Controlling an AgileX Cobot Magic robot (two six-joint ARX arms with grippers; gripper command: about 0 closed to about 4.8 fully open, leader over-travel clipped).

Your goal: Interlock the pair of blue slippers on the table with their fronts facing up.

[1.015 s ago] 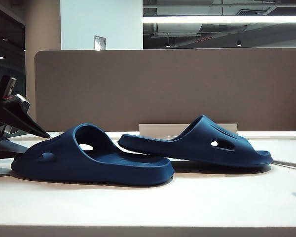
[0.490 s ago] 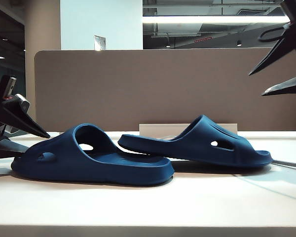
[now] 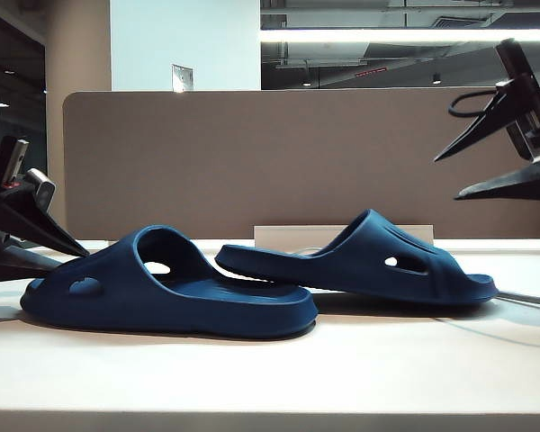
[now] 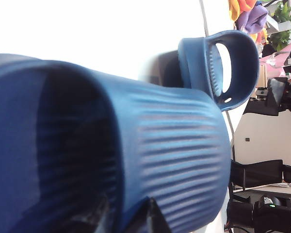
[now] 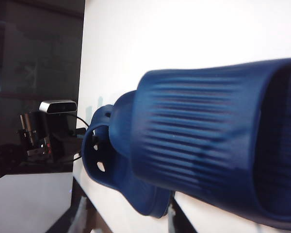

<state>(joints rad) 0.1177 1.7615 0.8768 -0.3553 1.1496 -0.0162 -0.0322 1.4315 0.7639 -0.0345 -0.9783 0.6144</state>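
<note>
Broadly, in the exterior view both blue slippers sit soles-down on the table [image 3: 270,378], the left slipper [image 3: 166,297] nearer the camera, the right slipper [image 3: 364,261] behind it with its heel just overlapping, so they lie end to end and are not yet interlocked. The left gripper [image 3: 49,256] is at the left slipper's toe, jaws straddling the toe edge, apparently lining up a pinch; whether it has clamped cannot be told. The right gripper [image 3: 450,175] hangs high at right, jaws apart, holding nothing, well clear of the right slipper. The partition panel [image 3: 297,153] stands behind the table. Left wrist view: the left slipper's ribbed strap [image 4: 174,160] fills most of the frame, one finger [image 4: 153,218] against it. Right wrist view: the slippers, fingers just visible.
</note>
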